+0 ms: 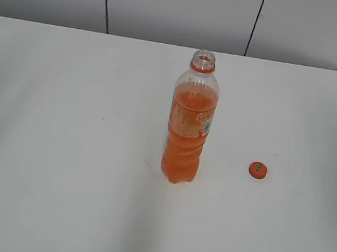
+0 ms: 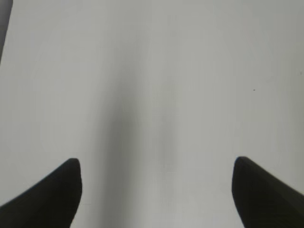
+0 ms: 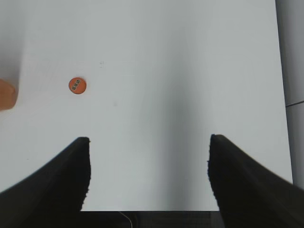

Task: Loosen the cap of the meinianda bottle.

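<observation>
Meinianda bottle [image 1: 190, 126] upright, cap [image 1: 257, 170] off beside

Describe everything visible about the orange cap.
The cap is a small round orange piece that looks plastic, with a small dark mark on its top. It is off the bottle, whose mouth stands open, and lies flat, top up, on the white table to the bottle's right, apart from it. Only the table touches it.

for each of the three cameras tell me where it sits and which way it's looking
Exterior view: raised at the front, slanting down over the white table at the open bottle and the loose cap; no arms show.
Left wrist view: above bare table; the open left gripper shows.
Right wrist view: looking down; the open right gripper shows.
Shared: exterior and right wrist both see the cap.
</observation>
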Controlling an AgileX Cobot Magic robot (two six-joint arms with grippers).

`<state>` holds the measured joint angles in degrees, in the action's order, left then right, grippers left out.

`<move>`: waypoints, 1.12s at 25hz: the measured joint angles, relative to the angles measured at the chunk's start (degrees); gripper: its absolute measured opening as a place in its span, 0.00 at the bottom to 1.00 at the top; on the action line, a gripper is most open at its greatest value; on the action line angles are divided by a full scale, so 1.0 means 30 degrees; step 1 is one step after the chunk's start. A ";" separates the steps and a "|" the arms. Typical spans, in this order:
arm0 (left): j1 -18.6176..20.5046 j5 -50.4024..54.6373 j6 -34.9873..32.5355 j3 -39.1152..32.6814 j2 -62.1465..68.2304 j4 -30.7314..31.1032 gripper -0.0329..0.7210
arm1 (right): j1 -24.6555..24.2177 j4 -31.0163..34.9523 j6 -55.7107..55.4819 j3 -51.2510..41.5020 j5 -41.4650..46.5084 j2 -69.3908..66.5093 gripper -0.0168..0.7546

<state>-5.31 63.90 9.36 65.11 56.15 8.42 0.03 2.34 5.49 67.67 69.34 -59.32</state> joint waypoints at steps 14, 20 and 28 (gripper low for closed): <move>0.0000 -0.1106 0.0000 -0.5925 -1.2673 0.1847 0.82 | 0.0000 0.0039 0.1096 -0.5489 -0.0817 0.9614 0.77; 0.0000 -0.1177 0.0000 -0.7910 -1.6437 0.1043 0.81 | 0.0000 0.0210 0.1181 -0.7545 -0.1108 1.3407 0.77; -0.0017 -0.1196 -0.1036 -1.0604 -1.8840 -0.1319 0.77 | 0.0000 0.0780 0.1197 -0.9689 -0.0904 1.7670 0.77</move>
<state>-5.36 60.31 6.25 33.29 -0.37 4.47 0.03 4.68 9.08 38.60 66.63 -6.31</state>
